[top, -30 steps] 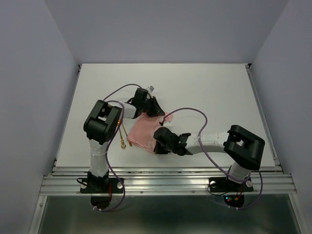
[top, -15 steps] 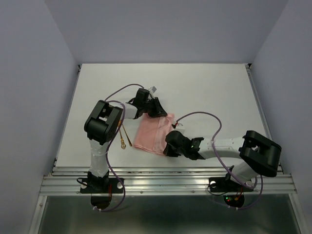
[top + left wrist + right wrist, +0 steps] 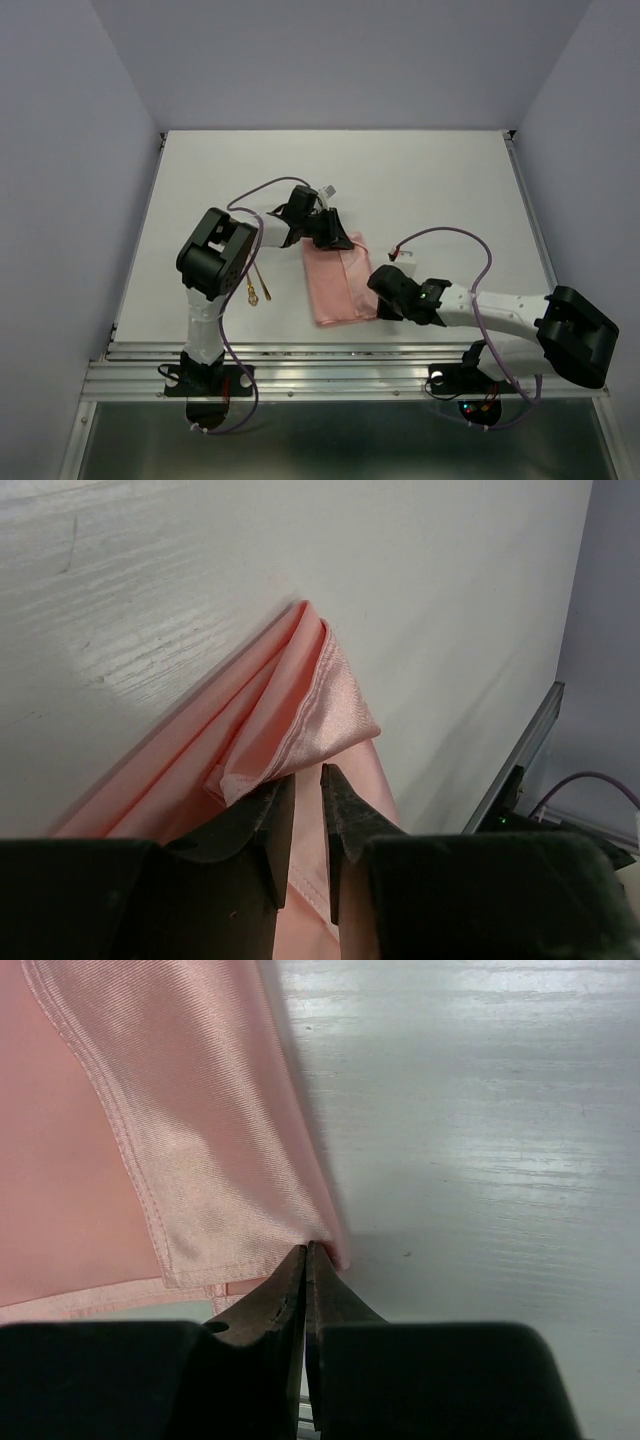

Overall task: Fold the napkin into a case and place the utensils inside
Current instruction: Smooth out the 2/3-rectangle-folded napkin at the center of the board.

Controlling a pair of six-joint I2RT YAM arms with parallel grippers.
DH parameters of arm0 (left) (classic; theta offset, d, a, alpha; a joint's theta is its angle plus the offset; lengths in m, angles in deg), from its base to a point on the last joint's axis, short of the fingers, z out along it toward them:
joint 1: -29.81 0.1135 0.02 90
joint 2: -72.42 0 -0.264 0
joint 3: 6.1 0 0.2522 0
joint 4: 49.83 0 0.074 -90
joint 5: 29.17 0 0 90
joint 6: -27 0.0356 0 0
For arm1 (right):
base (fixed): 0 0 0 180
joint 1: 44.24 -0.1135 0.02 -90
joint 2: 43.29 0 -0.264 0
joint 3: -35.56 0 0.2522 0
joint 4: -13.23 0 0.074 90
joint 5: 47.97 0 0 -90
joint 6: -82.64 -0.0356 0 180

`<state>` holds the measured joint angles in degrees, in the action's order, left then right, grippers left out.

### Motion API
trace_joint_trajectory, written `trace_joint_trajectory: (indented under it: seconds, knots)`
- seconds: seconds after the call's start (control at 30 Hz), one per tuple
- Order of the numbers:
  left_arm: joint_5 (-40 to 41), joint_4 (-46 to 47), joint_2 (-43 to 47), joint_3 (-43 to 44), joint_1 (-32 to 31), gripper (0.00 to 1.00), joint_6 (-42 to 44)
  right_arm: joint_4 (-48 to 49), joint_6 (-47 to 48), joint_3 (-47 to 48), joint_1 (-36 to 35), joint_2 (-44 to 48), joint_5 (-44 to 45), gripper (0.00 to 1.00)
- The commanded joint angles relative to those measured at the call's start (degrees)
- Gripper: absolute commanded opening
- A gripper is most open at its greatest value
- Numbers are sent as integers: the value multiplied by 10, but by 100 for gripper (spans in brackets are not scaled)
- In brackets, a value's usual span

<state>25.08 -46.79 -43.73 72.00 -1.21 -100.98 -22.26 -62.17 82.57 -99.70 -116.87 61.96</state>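
A: Where is the napkin (image 3: 336, 284)?

B: On the white surface (image 3: 440, 190), between the two arms and towards the near edge. It is folded into a broad pink rectangle that runs from far to near.

A: And the left claw (image 3: 334, 238)?

B: It is at the napkin's far end. In the left wrist view its fingers (image 3: 268, 810) stand slightly parted, with a narrow slit between them. A folded, shiny corner of the cloth lies right at their tips. It does not look clamped.

A: What about the right claw (image 3: 380, 298)?

B: It is low over the surface at the napkin's near right corner. In the right wrist view its fingers (image 3: 285, 1280) are pressed together. The tips pinch the hemmed corner of the top layer, right where the cloth meets bare surface.

A: Does the fold lie flat?

B: Mostly. At the far end the layers bunch and lift a little. At the near end the top layer sits smooth over the one under it.

A: And the utensils (image 3: 254, 291)?

B: They are two thin gold pieces lying side by side on the surface to the left of the napkin. They are clear of it and close to the left arm (image 3: 215, 260). Their small rounded heads point towards the near edge. Neither claw touches them.
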Motion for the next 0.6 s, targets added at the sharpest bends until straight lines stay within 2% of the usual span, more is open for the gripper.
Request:
trace_joint_trajectory:
  seconds: [0.0, 0.23, 0.4, 0.47, 0.53, 0.57]
  knots:
    - [6, 6, 56, 25, 2, 29, -6, -62, 27, -8, 1, 2, 19, 6]
    - [16, -2, 71, 34, 5, 29, -6, -71, 36, 3, 1, -4, 29, 5]
    - [-23, 1, 75, 43, 4, 28, 1, -74, 46, 16, 1, -1, 35, 5]
    - [-32, 2, 74, 47, 5, 21, 2, -74, 48, 19, 1, -7, 35, 5]
    - [-49, 3, 70, 54, 4, 6, 3, -74, 46, 21, 1, -12, 35, 5]
    - [-51, 2, 68, 55, 4, 4, 4, -74, 45, 22, 1, -13, 36, 5]
